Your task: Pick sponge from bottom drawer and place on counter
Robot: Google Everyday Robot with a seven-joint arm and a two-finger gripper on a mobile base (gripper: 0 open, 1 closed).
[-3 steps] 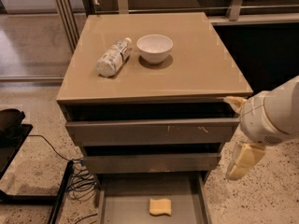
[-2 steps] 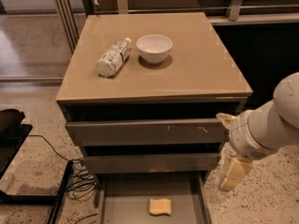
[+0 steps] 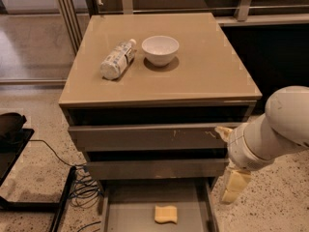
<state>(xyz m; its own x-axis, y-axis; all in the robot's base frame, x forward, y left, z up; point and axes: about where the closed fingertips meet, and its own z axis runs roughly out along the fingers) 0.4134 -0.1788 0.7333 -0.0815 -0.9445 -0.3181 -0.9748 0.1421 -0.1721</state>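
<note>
The sponge (image 3: 165,214) is a small pale yellow pad lying flat on the floor of the open bottom drawer (image 3: 130,209), near its middle. My gripper (image 3: 228,159) hangs at the right of the cabinet, beside the drawer's right wall, above and to the right of the sponge and apart from it. Its cream-yellow fingers (image 3: 235,187) are spread and hold nothing. The counter (image 3: 203,76) is the glossy taupe top of the cabinet.
A white bowl (image 3: 160,49) and a plastic bottle (image 3: 117,59) lying on its side rest on the counter's back left. The two upper drawers (image 3: 145,137) stand slightly out. Cables and a black stand (image 3: 29,197) lie on the floor at left.
My arm and gripper have moved left and a little down, closer to the right edge of the open bottom drawer. The sponge has not moved.
</note>
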